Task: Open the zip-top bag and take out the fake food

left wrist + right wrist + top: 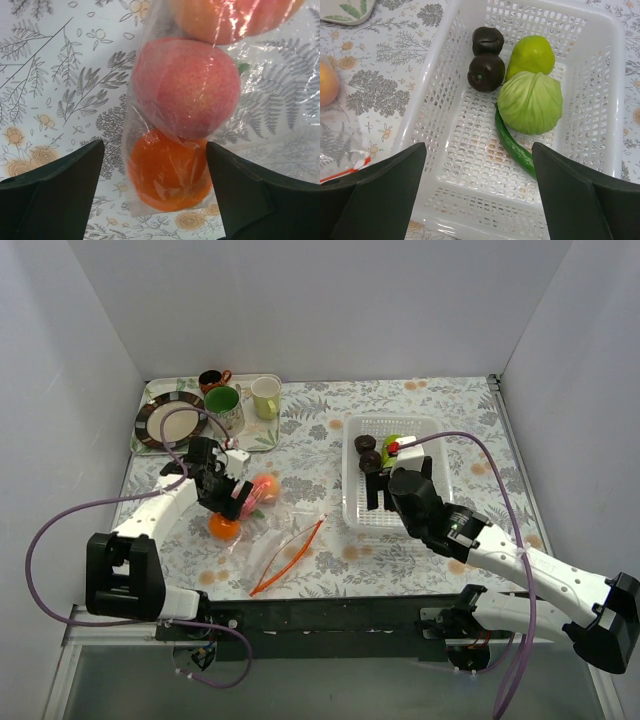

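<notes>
- The zip-top bag (268,540) lies flat on the desk (450,410), left of centre. Its orange-red zip strip (290,555) runs along the end nearer the arm bases. Whether the strip is sealed I cannot tell.
- Inside the clear plastic, an orange (169,170) sits at the closed end, with a pink peach (186,87) touching it. A third peach-orange piece (235,17) lies beyond that (cut off by the top edge of the left wrist view).
- The left jaws are released and hold nothing. One dark finger (55,190) stands to each side of the orange end of the bag. The right one is just beside the plastic, and I cannot tell whether they touch.
- The left arm (165,502) reaches in from the left edge of the desk.
- The white perforated basket (440,510) stands well apart to the right.
- It holds two dark brown-purple pieces (486,72) touching each other, a green pear (532,52), a pale green cabbage-like piece (530,102) and a green pod (512,145).
- The right jaws hang over the basket's near end, released and empty, with the fingers (580,200) spread wide.
- At the far left corner a tray (262,440) carries a striped plate (170,423), a green mug (222,400), a cream mug (265,397) and a small brown cup (212,379).
</notes>
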`<state>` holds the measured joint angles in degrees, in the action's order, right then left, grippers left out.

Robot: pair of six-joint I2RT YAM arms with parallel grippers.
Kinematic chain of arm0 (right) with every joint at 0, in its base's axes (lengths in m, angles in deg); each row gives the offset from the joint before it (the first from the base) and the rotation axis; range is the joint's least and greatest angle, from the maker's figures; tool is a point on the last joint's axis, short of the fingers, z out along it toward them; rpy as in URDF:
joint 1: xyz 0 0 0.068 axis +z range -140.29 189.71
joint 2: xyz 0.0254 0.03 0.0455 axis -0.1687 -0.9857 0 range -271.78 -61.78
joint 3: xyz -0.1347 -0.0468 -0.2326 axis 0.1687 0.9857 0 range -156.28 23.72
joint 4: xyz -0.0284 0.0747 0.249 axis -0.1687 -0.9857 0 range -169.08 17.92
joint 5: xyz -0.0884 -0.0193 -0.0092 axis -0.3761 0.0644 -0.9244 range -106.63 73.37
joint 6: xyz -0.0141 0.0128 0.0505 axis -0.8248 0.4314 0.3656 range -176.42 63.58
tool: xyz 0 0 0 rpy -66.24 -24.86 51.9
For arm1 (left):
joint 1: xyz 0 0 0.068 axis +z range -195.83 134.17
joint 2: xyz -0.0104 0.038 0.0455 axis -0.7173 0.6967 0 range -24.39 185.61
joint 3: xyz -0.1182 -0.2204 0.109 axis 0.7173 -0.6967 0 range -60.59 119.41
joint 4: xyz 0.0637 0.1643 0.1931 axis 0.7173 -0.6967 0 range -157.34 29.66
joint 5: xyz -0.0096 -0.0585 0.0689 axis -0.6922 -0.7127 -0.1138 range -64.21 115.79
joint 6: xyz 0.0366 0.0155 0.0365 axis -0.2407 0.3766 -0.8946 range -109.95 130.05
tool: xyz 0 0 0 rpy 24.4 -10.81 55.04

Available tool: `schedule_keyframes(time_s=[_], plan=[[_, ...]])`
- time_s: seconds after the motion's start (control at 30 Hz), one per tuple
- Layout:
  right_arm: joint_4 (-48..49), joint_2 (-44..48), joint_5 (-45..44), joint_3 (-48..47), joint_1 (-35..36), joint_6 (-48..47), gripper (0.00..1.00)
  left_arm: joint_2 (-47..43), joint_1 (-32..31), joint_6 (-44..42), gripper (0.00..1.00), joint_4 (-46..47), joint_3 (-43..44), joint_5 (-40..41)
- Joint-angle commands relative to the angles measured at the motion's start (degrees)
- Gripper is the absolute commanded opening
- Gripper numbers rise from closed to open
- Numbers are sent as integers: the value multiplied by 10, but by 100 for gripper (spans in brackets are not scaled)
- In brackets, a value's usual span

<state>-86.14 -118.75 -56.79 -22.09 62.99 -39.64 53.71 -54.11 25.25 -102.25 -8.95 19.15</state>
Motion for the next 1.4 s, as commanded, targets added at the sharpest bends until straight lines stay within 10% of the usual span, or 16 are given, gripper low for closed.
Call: schedule_keyframes(time_s=[0.0,0.17,0.33,0.87,1.37], plan=[[-4,26,3,18,-1,15,95,-1,44,-22,70,10,10,-49],[5,29,12,33,-1,24,95,13,48,-3,53,3,3,-115],[5,30,27,40,-1,32,94,53,48,6,0,-20,13,-164],[110,27,135,74,47,-31,95,10,47,63,0,-191,204,-165],[121,-27,138,63,82,-31,95,-43,36,71,0,-126,148,-81]])
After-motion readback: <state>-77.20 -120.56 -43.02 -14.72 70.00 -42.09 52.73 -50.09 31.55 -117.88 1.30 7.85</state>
